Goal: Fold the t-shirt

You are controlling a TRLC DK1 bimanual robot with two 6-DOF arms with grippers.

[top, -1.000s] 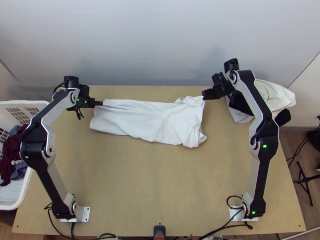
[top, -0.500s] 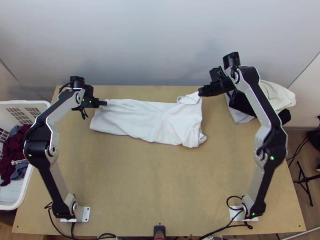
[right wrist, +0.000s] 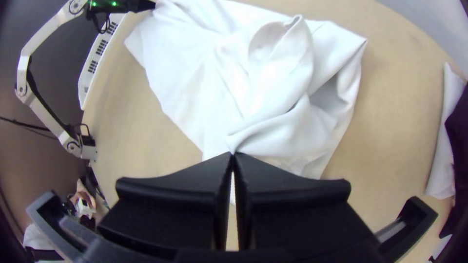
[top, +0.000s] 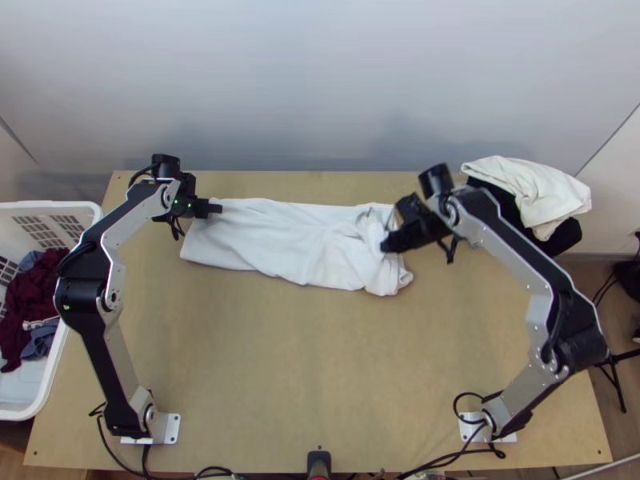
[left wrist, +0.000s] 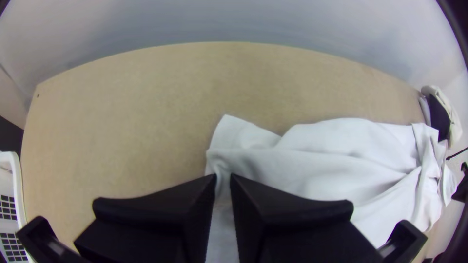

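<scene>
- We see the right hand (top: 387, 242) moved nearer the desk's (top: 280, 368) front edge, shut on a bit of t-shirt (top: 280, 240) that it has carried inward.
- The t-shirt's right end now looks bunched; its long left part lies flat as before, towards the desk's far side.
- The left hand (top: 218, 209) has shifted slightly right over its end, fingers narrowly parted; we cannot tell whether cloth is pinched.
</scene>
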